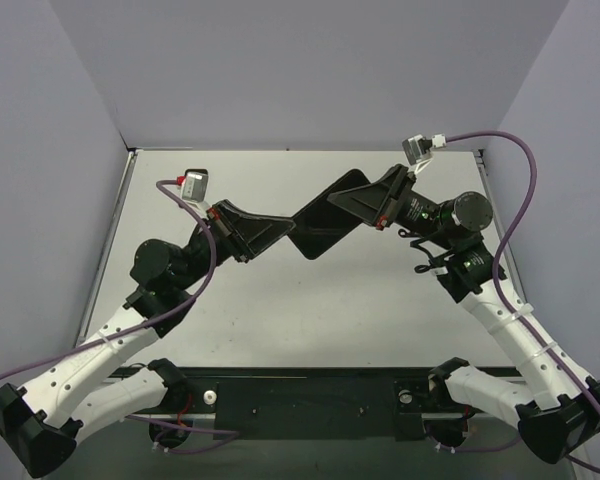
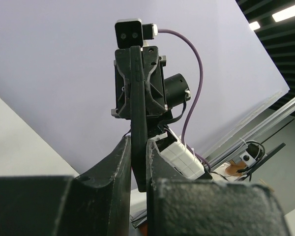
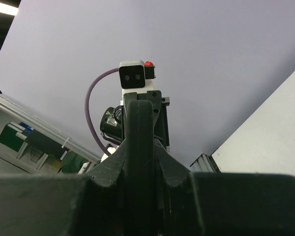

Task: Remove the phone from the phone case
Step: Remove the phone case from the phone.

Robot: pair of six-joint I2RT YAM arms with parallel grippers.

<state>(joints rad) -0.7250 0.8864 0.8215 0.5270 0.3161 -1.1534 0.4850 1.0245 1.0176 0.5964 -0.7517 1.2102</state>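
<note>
Thin black phone case [image 1: 320, 228], aloft, one end in left gripper [image 1: 278, 232], other in right gripper [image 1: 352, 205].

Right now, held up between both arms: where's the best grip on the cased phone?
Opposite edges, pinched across the flat faces. The cased phone is a thin slab, edge-on to both wrist cameras: left tool from its left, right tool from its right, as they hold it.

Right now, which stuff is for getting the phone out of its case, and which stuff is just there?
For the job:
- phone in its case, held up off the table
- left gripper, clamped on one end
- right gripper, clamped on the other end

Just there:
- table
- purple cables on the arms
</note>
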